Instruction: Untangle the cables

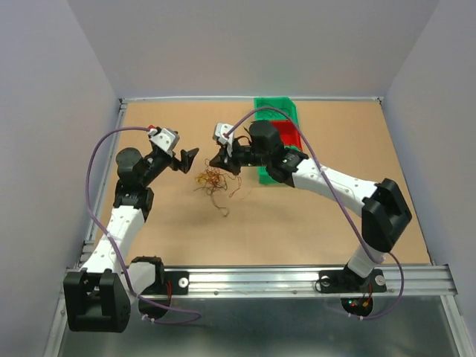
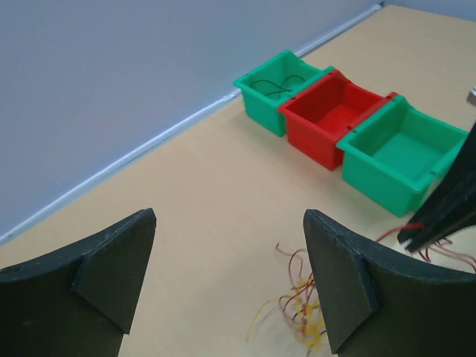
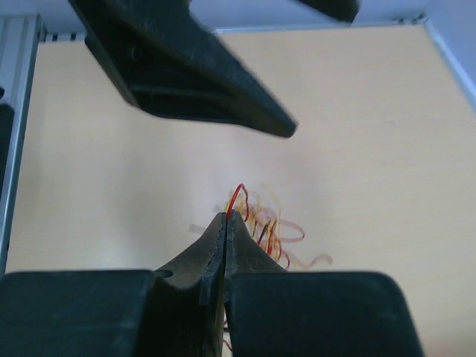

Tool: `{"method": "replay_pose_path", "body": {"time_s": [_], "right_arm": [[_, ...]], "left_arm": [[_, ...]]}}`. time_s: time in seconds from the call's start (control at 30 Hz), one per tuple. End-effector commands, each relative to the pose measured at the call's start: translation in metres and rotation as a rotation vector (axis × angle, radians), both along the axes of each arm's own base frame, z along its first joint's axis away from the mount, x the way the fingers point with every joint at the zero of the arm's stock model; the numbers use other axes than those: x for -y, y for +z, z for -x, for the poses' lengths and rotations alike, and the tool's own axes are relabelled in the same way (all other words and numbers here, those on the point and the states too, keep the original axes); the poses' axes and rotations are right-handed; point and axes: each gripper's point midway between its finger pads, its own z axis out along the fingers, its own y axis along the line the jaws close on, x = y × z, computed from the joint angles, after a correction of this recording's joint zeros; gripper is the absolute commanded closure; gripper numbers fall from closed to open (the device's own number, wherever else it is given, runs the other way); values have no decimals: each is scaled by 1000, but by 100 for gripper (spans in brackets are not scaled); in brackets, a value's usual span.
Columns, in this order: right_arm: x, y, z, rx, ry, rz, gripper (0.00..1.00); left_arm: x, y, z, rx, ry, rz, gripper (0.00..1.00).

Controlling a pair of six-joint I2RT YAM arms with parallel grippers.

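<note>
High, right gripper (image 3: 226,220) tight on cables (image 1: 212,181)

Bins (image 1: 271,108) mostly behind the right arm (image 1: 327,182); cables (image 2: 297,309) partly behind a finger (image 2: 349,282) of the left tool (image 2: 229,219)

The cables (image 1: 212,182) are hanging in the air as a loose red, yellow and dark tangle, one red strand being pinched in the right tool (image 3: 225,217).

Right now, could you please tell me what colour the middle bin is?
Middle bin: red, clearest in left wrist view.
</note>
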Motion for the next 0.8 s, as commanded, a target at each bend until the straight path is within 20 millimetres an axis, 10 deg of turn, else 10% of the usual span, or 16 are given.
{"method": "replay_pose_path", "body": {"time_s": [0.0,0.5,0.77], "right_arm": [[15,62,-9,109,-134,-219,99],[46,86,22,122,-142,-343,99],[45,89,30,125,-106,-353,100]], "left_arm": [[25,11,28,92,-184,-48,7],[72,-16,76,112,-502,-160,5],[78,-26,69,80,-501,-178,5]]}}
